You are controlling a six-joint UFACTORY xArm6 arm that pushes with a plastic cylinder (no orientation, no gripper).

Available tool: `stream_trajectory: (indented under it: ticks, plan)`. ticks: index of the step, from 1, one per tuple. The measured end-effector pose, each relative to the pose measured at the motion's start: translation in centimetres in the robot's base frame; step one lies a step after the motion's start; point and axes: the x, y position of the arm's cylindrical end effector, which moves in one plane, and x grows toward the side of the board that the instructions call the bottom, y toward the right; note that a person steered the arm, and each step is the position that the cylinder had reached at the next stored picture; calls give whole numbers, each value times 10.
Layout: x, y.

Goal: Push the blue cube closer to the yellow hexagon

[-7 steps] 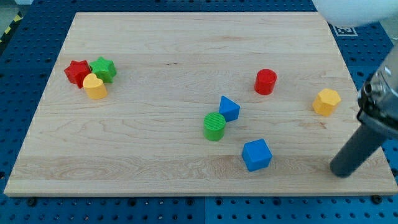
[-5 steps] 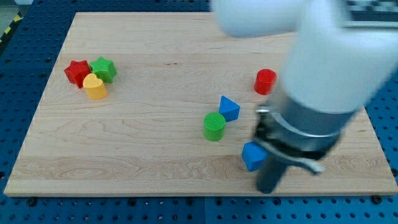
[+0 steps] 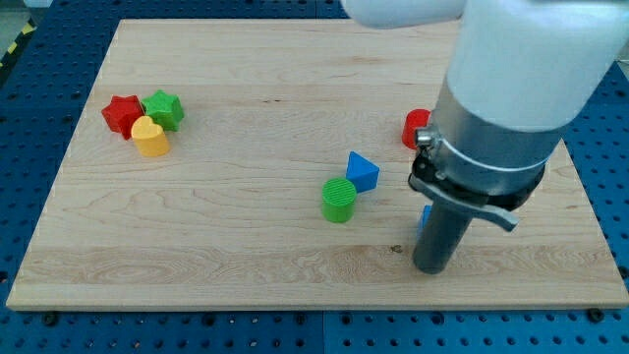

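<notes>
My tip (image 3: 430,268) rests on the board near the view's bottom, right of centre. The blue cube (image 3: 425,216) shows only as a thin blue sliver at the rod's left edge; the rod and arm hide the rest. The yellow hexagon is hidden behind the arm's body on the view's right. The arm fills the view's upper right.
A blue triangular block (image 3: 362,171) and a green cylinder (image 3: 339,200) sit left of the rod. A red cylinder (image 3: 415,128) peeks out by the arm. A red star (image 3: 122,114), a green star (image 3: 163,108) and a yellow heart (image 3: 149,137) cluster at the view's left.
The arm swept in from the view's right to the blue cube. The cube has shifted up and right, and is now mostly hidden behind the rod.
</notes>
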Motion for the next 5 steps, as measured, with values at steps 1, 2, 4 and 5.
stream_trajectory:
  ticks: [1, 2, 4, 5]
  plan:
    - [-20, 0]
    - [-36, 4]
    - [-53, 26]
    - [-74, 7]
